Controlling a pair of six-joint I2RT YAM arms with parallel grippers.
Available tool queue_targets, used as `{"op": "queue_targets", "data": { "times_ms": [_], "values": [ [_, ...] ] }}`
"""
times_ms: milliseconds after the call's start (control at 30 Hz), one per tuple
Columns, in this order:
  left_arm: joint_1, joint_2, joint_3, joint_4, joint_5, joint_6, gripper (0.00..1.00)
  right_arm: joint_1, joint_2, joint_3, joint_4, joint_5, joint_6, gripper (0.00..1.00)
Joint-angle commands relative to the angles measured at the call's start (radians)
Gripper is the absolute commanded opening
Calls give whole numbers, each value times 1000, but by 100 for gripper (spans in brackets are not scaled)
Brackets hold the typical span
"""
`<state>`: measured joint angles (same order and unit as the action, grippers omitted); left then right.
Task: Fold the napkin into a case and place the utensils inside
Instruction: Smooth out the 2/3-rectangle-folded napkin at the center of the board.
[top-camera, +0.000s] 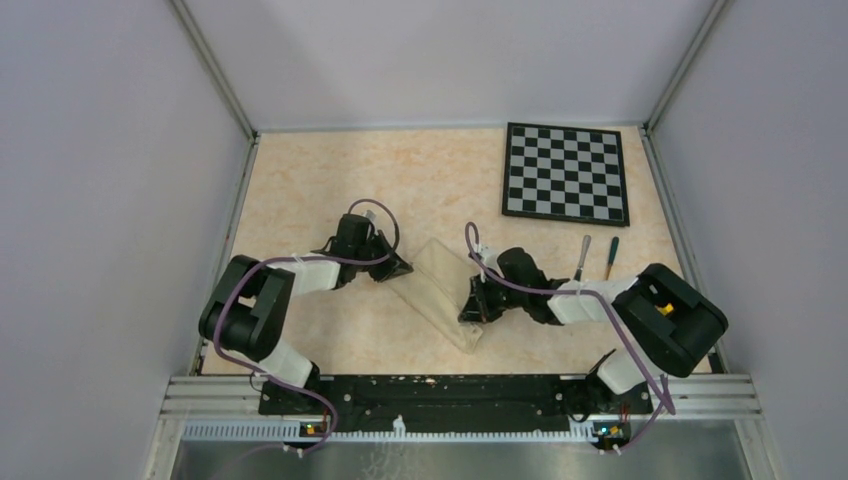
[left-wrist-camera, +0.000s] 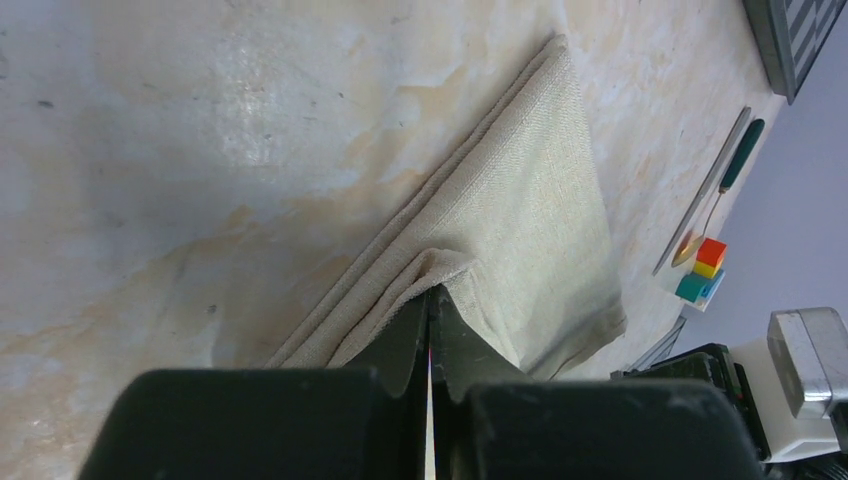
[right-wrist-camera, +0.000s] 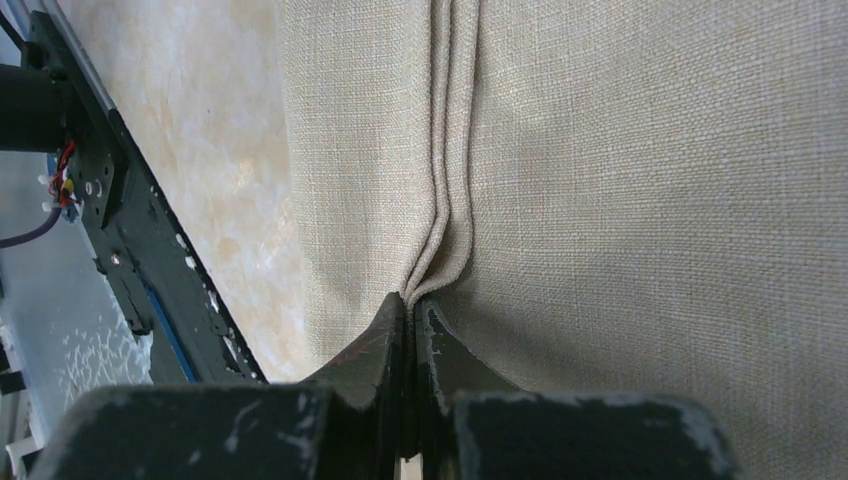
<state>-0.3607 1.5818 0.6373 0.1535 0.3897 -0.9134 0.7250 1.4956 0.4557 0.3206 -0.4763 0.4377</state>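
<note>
The beige napkin (top-camera: 437, 290) lies folded into a long narrow strip, slanting across the table's middle. My left gripper (top-camera: 392, 268) is shut on its left edge, pinching the layered fold (left-wrist-camera: 432, 290). My right gripper (top-camera: 476, 305) is shut on its right edge, pinching a seam of layers (right-wrist-camera: 412, 298). The napkin covers the middle and right of the right wrist view (right-wrist-camera: 620, 180). The silver knife (top-camera: 581, 258) and the dark-handled spoon (top-camera: 610, 256) lie side by side right of the napkin, by my right arm. In the left wrist view the knife (left-wrist-camera: 712, 185) and the spoon's handle (left-wrist-camera: 742, 155) show at far right.
A black-and-white checkered board (top-camera: 566, 172) lies at the back right. Small coloured blocks (left-wrist-camera: 702, 270) sit by the utensils in the left wrist view. Grey walls enclose the table; a black rail (top-camera: 440, 390) runs along the near edge.
</note>
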Motion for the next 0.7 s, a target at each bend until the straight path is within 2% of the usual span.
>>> {"op": "queue_targets", "data": {
  "times_ms": [0, 167, 267, 367, 433, 533, 667],
  "values": [
    [10, -27, -4, 1, -51, 25, 0, -12, -13, 53, 0, 2, -18, 0],
    [21, 9, -4, 21, -37, 30, 0, -15, -43, 69, -21, 40, 0, 0],
    [20, 27, -5, 32, -35, 27, 0, -19, -23, 88, -76, 97, -18, 10],
    [22, 29, -8, 35, -38, 30, 0, -18, -80, 96, -150, 167, -53, 25],
    [22, 28, -12, 33, -39, 33, 0, -8, -146, 114, -223, 201, -89, 38],
    [23, 31, -18, 39, -36, 33, 0, -3, -212, 107, -249, 161, -108, 57],
    [23, 29, -21, 43, -31, 30, 0, -2, -203, 68, -204, 93, -96, 62]
  ]
}}
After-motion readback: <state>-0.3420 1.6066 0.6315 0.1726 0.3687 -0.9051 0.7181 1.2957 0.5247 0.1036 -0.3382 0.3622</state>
